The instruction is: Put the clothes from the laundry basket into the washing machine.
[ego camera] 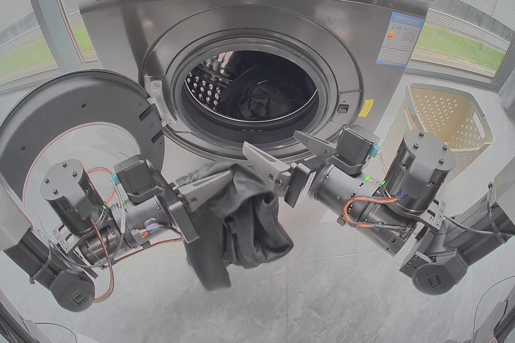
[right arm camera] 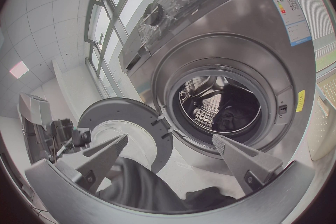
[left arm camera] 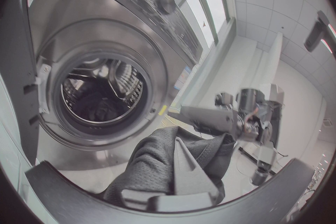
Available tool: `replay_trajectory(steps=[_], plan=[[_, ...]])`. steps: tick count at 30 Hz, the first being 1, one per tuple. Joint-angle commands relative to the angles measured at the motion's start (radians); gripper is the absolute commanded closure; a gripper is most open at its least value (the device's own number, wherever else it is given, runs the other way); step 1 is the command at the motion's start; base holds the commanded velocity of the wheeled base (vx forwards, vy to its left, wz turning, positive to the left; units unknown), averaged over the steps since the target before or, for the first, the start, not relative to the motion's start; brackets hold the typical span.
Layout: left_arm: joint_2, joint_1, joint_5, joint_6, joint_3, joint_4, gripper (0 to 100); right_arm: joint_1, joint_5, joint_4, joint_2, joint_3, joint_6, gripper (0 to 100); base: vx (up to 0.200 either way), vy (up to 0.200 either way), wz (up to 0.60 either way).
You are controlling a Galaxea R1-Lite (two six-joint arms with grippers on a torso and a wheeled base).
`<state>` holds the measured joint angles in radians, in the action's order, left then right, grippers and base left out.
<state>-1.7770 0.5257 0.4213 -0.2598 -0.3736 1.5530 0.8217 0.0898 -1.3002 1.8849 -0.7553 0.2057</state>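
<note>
A dark grey garment (ego camera: pixel 241 223) hangs in front of the washing machine (ego camera: pixel 252 38), below its open porthole. My left gripper (ego camera: pixel 222 182) is shut on the garment (left arm camera: pixel 154 165), whose cloth drapes over the fingers. My right gripper (ego camera: pixel 271 148) stands open just right of the cloth, its fingers (right arm camera: pixel 101 156) spread wide with the garment (right arm camera: pixel 140 189) beneath them. Dark clothes (ego camera: pixel 263 95) lie inside the drum. The beige laundry basket (ego camera: pixel 448 119) stands to the machine's right.
The round washer door (ego camera: pixel 70 119) is swung open to the left, close behind my left arm. Grey floor (ego camera: pixel 322 301) spreads below the grippers. Windows run behind the machine.
</note>
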Motion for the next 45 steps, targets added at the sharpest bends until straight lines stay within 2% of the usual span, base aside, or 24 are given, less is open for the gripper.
replay_trajectory(steps=[1,3,6,22,28,34,35,38,45], plan=[[0.01,-0.029,-0.035,-0.026,-0.053,-0.001,100,-0.032,0.001,-0.004,-0.001,0.027,-0.002,0,0.0,0.0,0.0],[0.008,-0.035,-0.067,-0.049,-0.079,-0.001,100,-0.056,-0.001,-0.005,-0.003,0.045,-0.005,0,0.0,0.0,0.0],[0.016,-0.039,-0.075,-0.064,-0.091,-0.001,100,-0.072,-0.001,-0.005,0.0,0.06,-0.025,0,0.0,0.0,0.0],[0.019,-0.053,-0.093,-0.072,-0.123,0.001,100,-0.076,-0.001,-0.005,0.031,0.091,-0.031,0,0.0,0.0,0.0],[0.018,-0.055,-0.125,-0.104,-0.156,0.001,100,-0.075,0.001,-0.005,0.046,0.1,-0.029,0,0.0,0.0,0.0],[0.019,-0.055,-0.127,-0.107,-0.157,0.001,100,-0.065,0.002,-0.008,0.076,0.093,-0.026,0,0.0,0.0,0.0],[0.019,-0.055,-0.127,-0.107,-0.157,0.001,100,-0.062,0.011,-0.008,0.077,0.09,-0.022,0,0.0,0.0,0.0],[0.019,-0.055,-0.127,-0.107,-0.156,0.001,100,-0.059,0.074,-0.011,0.079,0.07,-0.009,0,0.0,0.0,0.0],[0.021,-0.053,-0.125,-0.108,-0.156,0.001,100,-0.076,0.091,-0.01,0.085,0.039,0.02,0,0.0,0.0,0.0]])
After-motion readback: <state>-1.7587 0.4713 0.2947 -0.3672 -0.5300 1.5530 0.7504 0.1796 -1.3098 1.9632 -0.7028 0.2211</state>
